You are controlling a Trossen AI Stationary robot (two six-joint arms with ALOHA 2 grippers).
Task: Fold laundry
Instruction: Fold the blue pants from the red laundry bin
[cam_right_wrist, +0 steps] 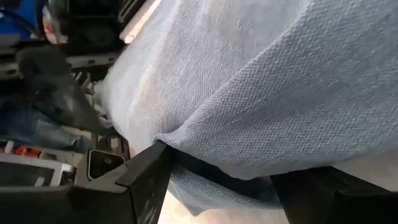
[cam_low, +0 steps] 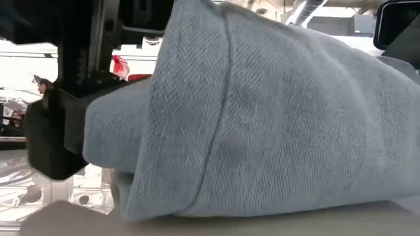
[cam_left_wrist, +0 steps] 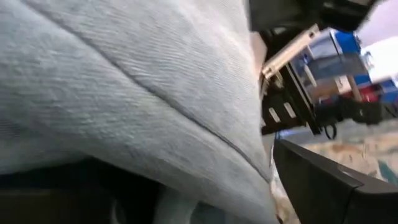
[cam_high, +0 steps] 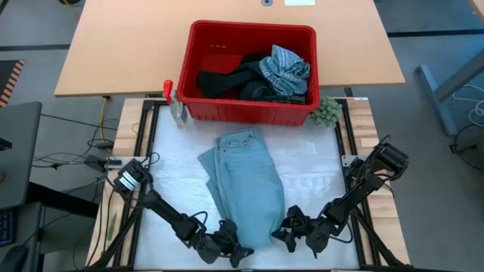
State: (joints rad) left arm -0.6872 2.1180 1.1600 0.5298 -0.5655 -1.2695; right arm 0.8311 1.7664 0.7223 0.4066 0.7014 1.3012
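Light blue jeans, folded lengthwise, lie flat on the white mat, waistband toward the red basket and leg ends at the near edge. My left gripper is open at the left corner of the leg ends. My right gripper is open at the right corner. More laundry, grey-blue striped and black, lies in the basket. My left gripper comes level from the near left at the leg ends' left edge; the denim fills the gap above one finger, and I cannot tell whether it touches. My right gripper straddles the leg ends' right edge, slanting in from the near right. The fold lies against one finger. The jeans stay on the mat.
The basket stands at the mat's far edge, with a clear bottle with a red cap to its left and a green fuzzy ball to its right. A wooden table lies beyond. Bare mat shows on both sides of the jeans.
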